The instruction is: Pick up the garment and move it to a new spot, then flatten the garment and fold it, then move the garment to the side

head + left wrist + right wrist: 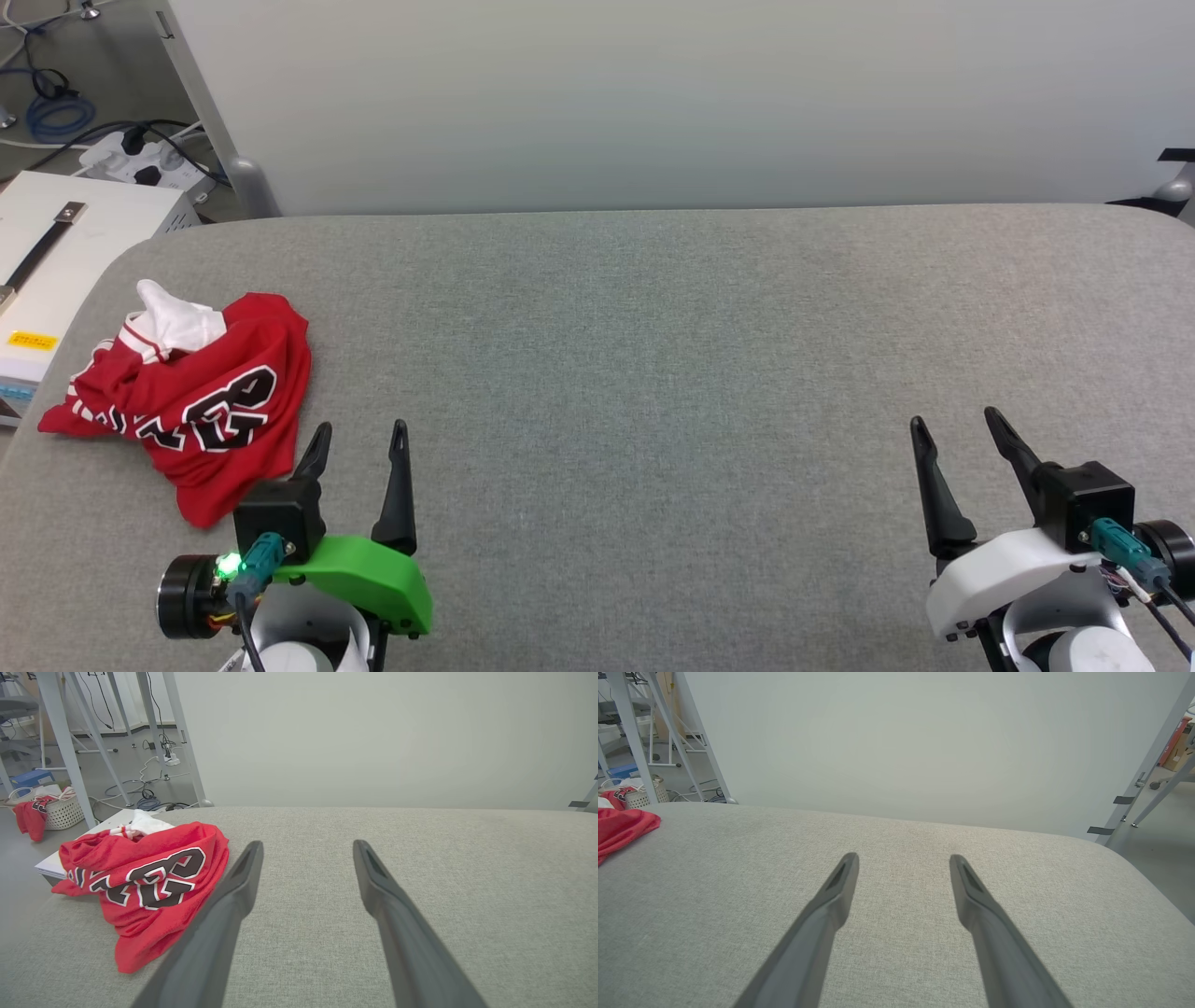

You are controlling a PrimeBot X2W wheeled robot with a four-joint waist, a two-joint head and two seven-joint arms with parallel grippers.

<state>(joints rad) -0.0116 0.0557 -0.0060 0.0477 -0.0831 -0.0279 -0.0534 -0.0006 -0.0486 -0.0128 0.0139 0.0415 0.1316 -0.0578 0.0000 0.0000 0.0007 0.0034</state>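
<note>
bench (653, 373): its grey woven cover is stretching across the middle and lower frame of the head view. the weave is looking slightly grippy, so cloth is probably dragging on it rather than sliding.
garment (201, 392): it is lying crumpled in a heap at the left of the head view, near the bench's left edge, with the red body bunching over itself.
handling: judging by the loose folds, it is behaving as light, soft, limp cloth. nothing about it is looking fragile, but it is likely sagging and swinging once lifted, and a shallow pinch is risking one layer only.
left hand (359, 431): it is sitting at the lower left of the head view, fingers spread wide and holding nothing. its outer finger is lying just beside the heap's lower right edge, and i cannot tell whether it is touching.
right hand (952, 418): it is sitting at the lower right, fingers also spread wide and empty, well apart from the garment.
lettering (229, 411): it is showing black with white edges, twisting across the top of the heap.
white sleeve (177, 317): it is poking up at the heap's upper left, beside the striped trim (140, 341).
where to take hold: the raised bunch near the sleeve and trim is looking best, since seams there are giving firmer purchase. the lower corner (201, 509) is lying flat on the bench, so it is looking harder to pinch.
</note>
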